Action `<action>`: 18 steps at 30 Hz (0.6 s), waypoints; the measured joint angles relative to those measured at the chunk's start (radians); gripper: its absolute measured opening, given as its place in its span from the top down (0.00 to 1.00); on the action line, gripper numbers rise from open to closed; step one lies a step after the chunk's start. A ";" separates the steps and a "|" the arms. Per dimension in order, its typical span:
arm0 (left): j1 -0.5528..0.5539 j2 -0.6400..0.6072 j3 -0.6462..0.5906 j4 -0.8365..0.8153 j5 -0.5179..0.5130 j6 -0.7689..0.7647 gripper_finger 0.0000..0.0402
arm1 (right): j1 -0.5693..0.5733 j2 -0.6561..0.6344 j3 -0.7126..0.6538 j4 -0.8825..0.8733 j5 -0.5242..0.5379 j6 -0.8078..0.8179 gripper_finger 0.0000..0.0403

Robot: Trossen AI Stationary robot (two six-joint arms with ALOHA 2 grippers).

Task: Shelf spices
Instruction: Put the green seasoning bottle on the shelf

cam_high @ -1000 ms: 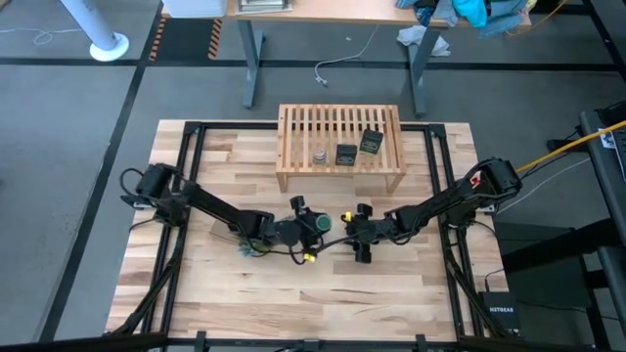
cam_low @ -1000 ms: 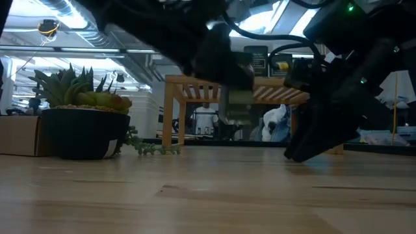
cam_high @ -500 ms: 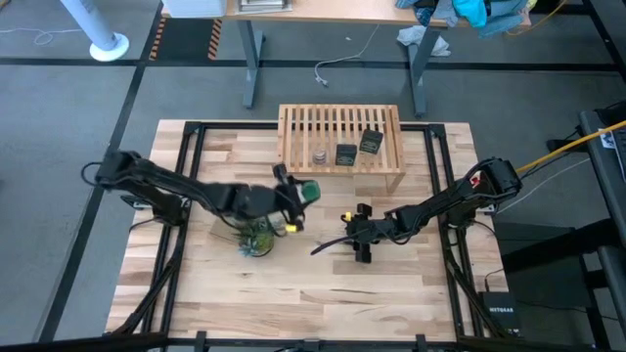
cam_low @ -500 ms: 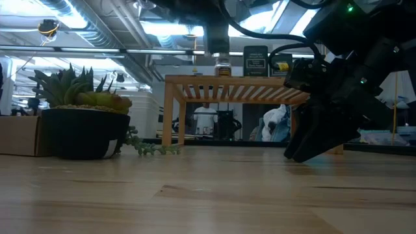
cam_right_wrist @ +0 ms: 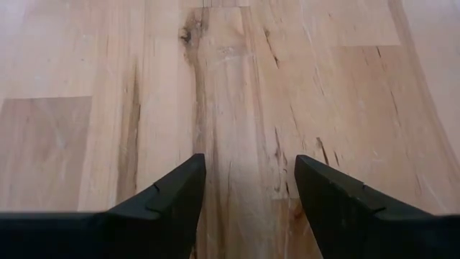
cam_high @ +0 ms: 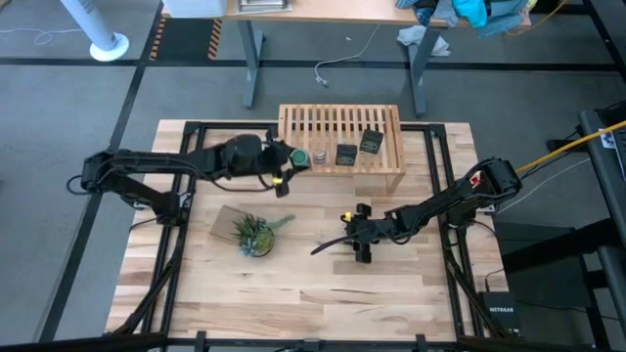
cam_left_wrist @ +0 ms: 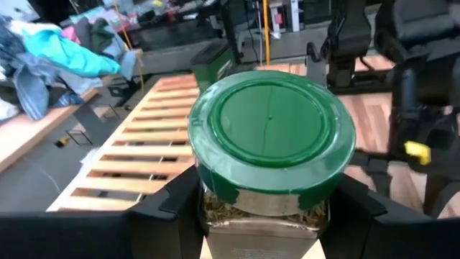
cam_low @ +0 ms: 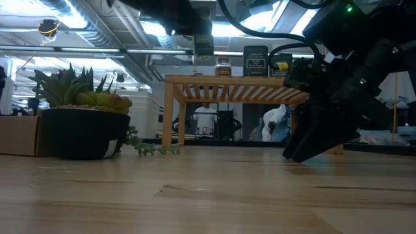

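At the upper centre of the high view, the left gripper (cam_high: 286, 162), clamped on the green-capped jar (cam_left_wrist: 272, 140), has swung from mid-table to the shelf (cam_high: 293, 125)'s left end; placement seems imminent. The right gripper (cam_right_wrist: 248, 194) rests parted, empty.

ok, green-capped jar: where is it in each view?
High: green-capped jar in the left gripper, at the shelf's left front corner.
Low: above that shelf's left end.
Left wrist: centre, between the jaws.
Right wrist: not in it.
Shared landmark: the slatted shelf.
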 joint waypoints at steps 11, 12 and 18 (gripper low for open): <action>0.187 0.002 0.000 -0.052 0.240 0.037 0.54 | 0.000 0.000 0.000 0.007 0.000 -0.005 0.45; 0.197 0.002 0.000 -0.062 0.258 0.036 0.54 | 0.000 0.000 0.000 0.007 0.000 -0.005 0.45; 0.234 0.007 0.000 -0.078 0.306 0.044 0.54 | 0.000 0.000 0.000 0.008 0.001 -0.006 0.45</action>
